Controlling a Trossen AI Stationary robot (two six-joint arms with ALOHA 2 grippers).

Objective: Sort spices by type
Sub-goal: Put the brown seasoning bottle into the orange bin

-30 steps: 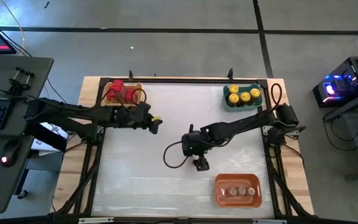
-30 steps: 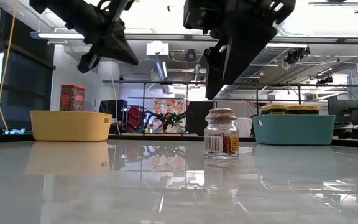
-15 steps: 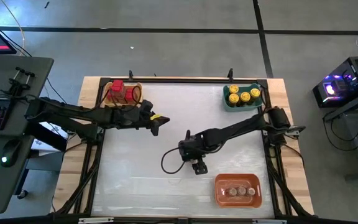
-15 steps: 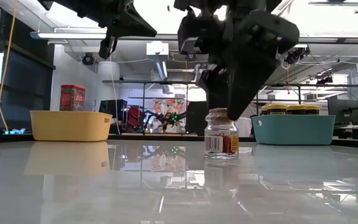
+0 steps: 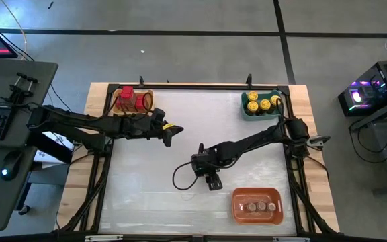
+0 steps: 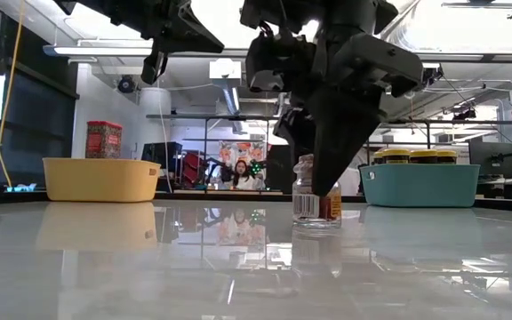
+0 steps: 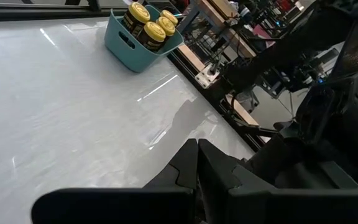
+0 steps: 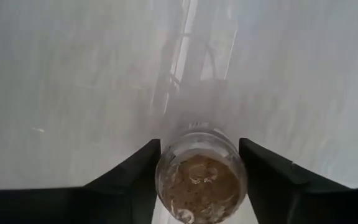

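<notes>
**Right arm lines up on the last loose spice jar**

The right gripper (image 8: 197, 177) sits low at mid-bench, its jaws half open and closing on either side of a small cork-topped glass jar (image 8: 199, 177), not yet closed on it. The jar (image 6: 316, 192) stands upright on the white bench (image 5: 180, 134), seemingly the only spice left unsorted. Matching jars fill the orange tray (image 5: 236, 208) nearby. Next, the jaws likely need to close on the jar and carry it there. The left gripper (image 5: 167, 132) hovers near the yellow tray (image 5: 149, 95), seemingly closed and empty.
</notes>
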